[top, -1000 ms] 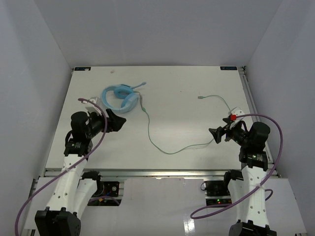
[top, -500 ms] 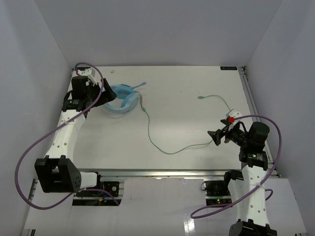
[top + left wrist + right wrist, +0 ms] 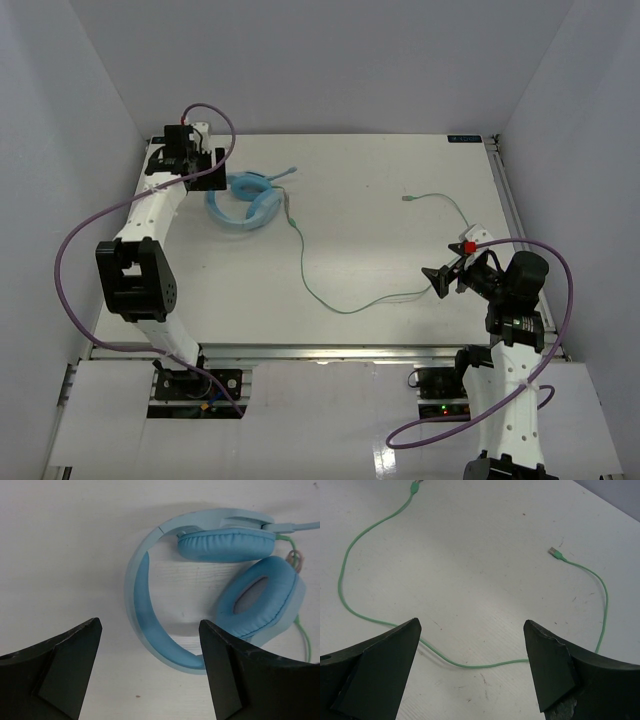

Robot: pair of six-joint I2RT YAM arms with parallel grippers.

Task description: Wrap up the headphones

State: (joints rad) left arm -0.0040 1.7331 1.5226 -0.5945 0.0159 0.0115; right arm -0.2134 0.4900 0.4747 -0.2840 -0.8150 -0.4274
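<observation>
Left wrist view: the left tool [image 3: 149,630] has its two dark fingers spread wide, and nothing is pinched between them. It hangs over the headphones [image 3: 142,595], whose curved headband fills the gap between the fingers. The right-hand finger covers the near end of that band, and I cannot tell whether it touches. Just past the band the two padded ear cups [image 3: 227,542] sit folded close together, one edge-on and one with its pad turned up.

From above, the headphones [image 3: 243,200] lie on the white worktop [image 3: 380,170] at its far left. A thin green cable [image 3: 340,308] leaves the ear-cup side and trails away in a long loose loop. Its plug [image 3: 407,199] ends well apart from the headphones.

The right tool [image 3: 437,277] is far from the headphones, just beside the cable's low bend. Its fingers are also spread and hold nothing, with the cable [image 3: 345,580] and plug [image 3: 555,553] lying flat beyond them. Thick purple robot cables [image 3: 75,240] arch over each arm, clear of the headphones.
</observation>
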